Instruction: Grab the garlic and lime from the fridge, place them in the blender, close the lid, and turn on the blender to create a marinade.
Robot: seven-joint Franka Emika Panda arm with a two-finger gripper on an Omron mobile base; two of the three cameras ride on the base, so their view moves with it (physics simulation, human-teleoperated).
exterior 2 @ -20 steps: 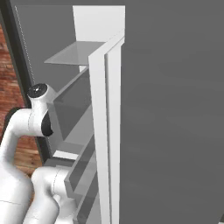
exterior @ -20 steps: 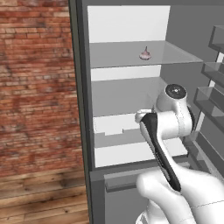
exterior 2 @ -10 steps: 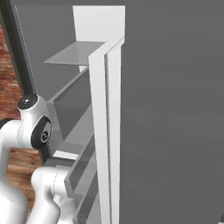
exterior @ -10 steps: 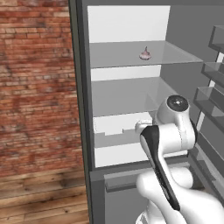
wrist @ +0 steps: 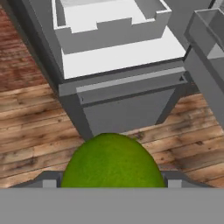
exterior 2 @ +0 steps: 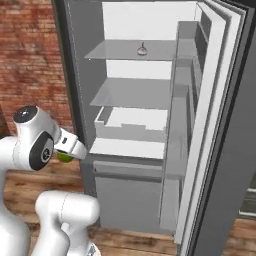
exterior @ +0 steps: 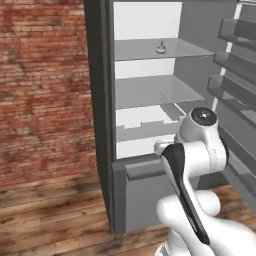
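Jaws hold the round green lime [wrist: 113,162] outside the tall dark grey fridge [exterior: 102,125]; next, carry it to the blender.

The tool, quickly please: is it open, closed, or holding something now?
Tool: closed on the green lime, outside the fridge.
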